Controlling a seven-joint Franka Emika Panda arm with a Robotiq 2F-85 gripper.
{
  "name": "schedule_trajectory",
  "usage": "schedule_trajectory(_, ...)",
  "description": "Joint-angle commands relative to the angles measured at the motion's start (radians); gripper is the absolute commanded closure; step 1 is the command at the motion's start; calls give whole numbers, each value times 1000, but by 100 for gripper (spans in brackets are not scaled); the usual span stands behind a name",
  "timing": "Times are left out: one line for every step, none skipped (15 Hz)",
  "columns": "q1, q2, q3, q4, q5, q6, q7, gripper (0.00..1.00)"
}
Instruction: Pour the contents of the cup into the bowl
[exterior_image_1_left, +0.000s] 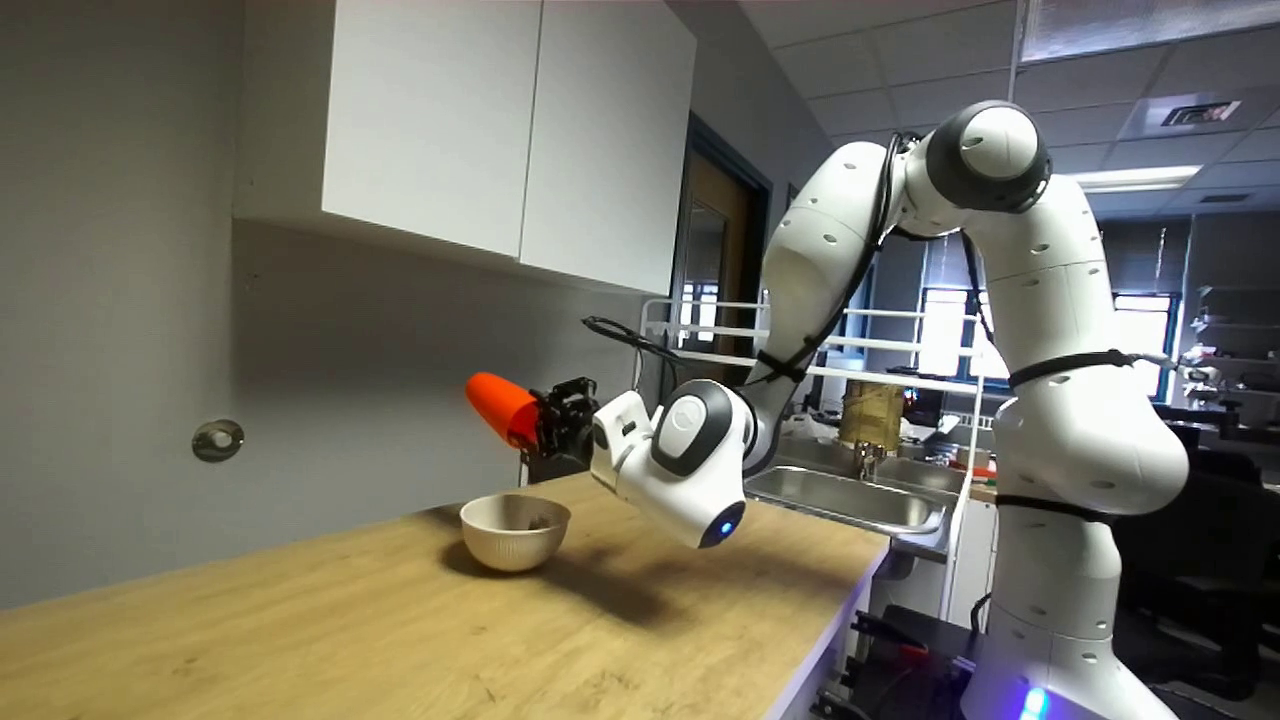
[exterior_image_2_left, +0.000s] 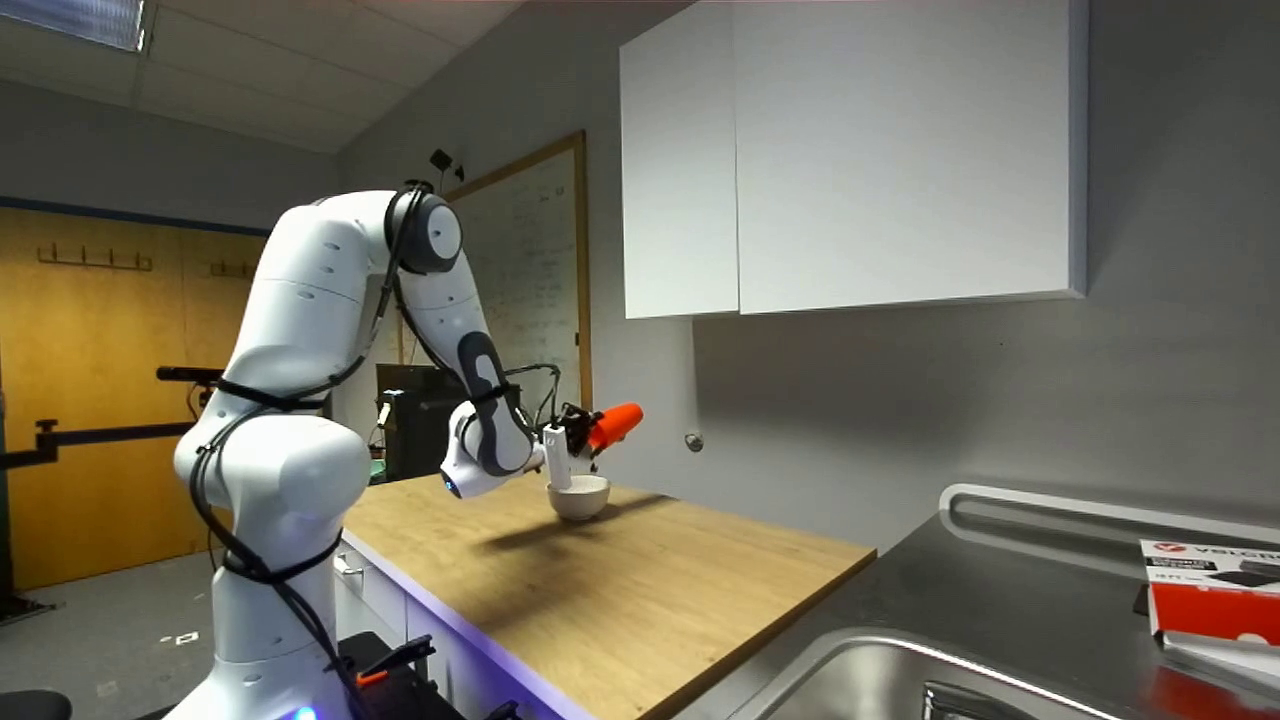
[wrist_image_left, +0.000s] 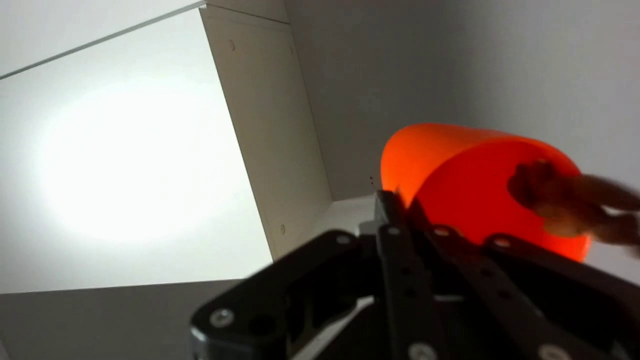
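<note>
Fingers (wrist_image_left: 395, 250) are pinched narrow on the wall of the cup (exterior_image_1_left: 500, 406), close to its rim. Cup is in the air, left of centre in an exterior view, held clear of the desk (exterior_image_1_left: 390, 630). Long axis slopes: base to the upper left of the frame, mouth to the lower right, so it's past horizontal and opens back towards your fingers.

In an exterior view the bowl (exterior_image_2_left: 581, 505) sits on the desk below the mouth, a touch left of it. Both exterior views show the mouth as the low end, with a gap down to the bowl.

Wrist view: cup right of centre, mouth to the lower right, brown bits (wrist_image_left: 565, 205) blurred across the rim towards the right edge. I read that as mid-pour.

Your next move turns on mouth over bowl. I'd raise the base more and pivot about the mouth; if it swings sideways, bits could hit the desk. Can't tell how much is left inside.
</note>
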Motion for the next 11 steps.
schedule_trajectory(102, -38, -57, -34, 1, -32, 8, 99)
schedule_trajectory(131, -34, -75, -32, 1, -42, 9, 99)
schedule_trajectory(158, -36, -91, -36, 2, -48, 11, 99)
schedule_trajectory(189, -35, -111, -38, 2, -56, 17, 99)
schedule_trajectory(218, -34, -132, -39, 2, -63, 20, 99)
schedule_trajectory(245, -32, -154, -40, 2, -71, 22, 99)
schedule_trajectory(268, -30, -174, -43, 2, -80, 23, 99)
schedule_trajectory(274, -29, -185, -45, 2, -79, 21, 99)
schedule_trajectory(269, -27, -190, -43, 3, -78, 5, 99)
schedule_trajectory(261, -24, -193, -45, 3, -94, 3, 99)
schedule_trajectory(258, -24, -198, -46, 3, -94, 3, 99)
